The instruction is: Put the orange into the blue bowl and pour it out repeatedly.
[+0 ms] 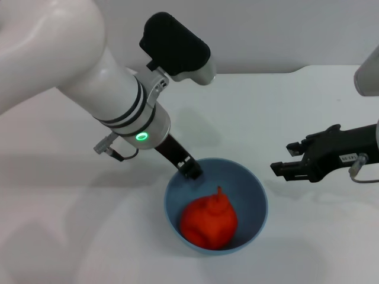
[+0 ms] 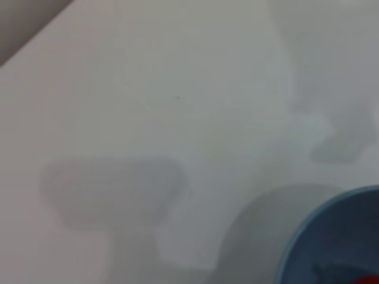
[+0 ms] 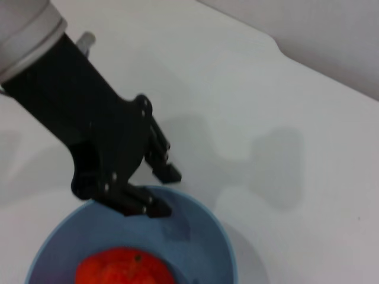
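The orange [image 1: 208, 222] lies inside the blue bowl [image 1: 251, 192], which stands on the white table near the front. My left gripper [image 1: 190, 170] reaches down to the bowl's far-left rim. In the right wrist view the left gripper [image 3: 163, 190] has one finger outside the bowl [image 3: 219, 248] and one inside, slightly open at the rim, with the orange [image 3: 124, 269] below it. The left wrist view shows only a part of the bowl [image 2: 337, 236]. My right gripper [image 1: 284, 158] is open and empty, hovering to the right of the bowl, a little above it.
The white table [image 1: 284, 106] runs out on all sides of the bowl. Its far edge meets a grey wall at the back. No other objects show.
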`<state>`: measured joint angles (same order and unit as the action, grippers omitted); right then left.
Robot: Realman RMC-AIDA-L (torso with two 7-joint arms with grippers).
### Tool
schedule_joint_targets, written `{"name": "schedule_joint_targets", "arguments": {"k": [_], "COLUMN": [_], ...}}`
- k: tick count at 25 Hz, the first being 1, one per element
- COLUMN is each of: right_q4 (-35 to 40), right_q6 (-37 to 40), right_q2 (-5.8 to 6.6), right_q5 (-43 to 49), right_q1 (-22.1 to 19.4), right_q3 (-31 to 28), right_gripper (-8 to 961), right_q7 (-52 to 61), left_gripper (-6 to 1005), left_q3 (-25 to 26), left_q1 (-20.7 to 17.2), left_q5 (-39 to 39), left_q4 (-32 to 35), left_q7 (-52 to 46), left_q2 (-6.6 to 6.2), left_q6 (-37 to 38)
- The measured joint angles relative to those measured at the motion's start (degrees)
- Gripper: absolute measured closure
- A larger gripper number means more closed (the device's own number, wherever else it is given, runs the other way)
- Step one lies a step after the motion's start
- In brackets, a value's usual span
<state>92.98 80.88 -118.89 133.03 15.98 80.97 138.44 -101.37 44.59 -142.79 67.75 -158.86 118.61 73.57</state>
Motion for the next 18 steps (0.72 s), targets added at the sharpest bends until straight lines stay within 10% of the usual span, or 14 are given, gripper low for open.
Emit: {"name": "schedule_joint_targets", "arguments": {"k": [12,18], "right_q4": [-1.2,-8.4], "right_q6": [-1.4,-3.8], "right_q2": [-0.15,0.14], "right_q5": [-2.7,-13.4], "right_q1": [-1.7,-2.1], "right_q3": [-2.1,-8.7], "right_gripper": [443,444], "right_q7": [0.2,-3.3], "left_gripper": [449,407], "left_q3": [9.7,18.9], "left_q1": [-7.9,-19.7], "left_q5": [2.5,24.1], "left_q4": [8.6,12.1], "left_q7": [1.8,13.0], "left_q2": [-0.38,-0.54], "left_q6": [-9.3,-17.2]}}
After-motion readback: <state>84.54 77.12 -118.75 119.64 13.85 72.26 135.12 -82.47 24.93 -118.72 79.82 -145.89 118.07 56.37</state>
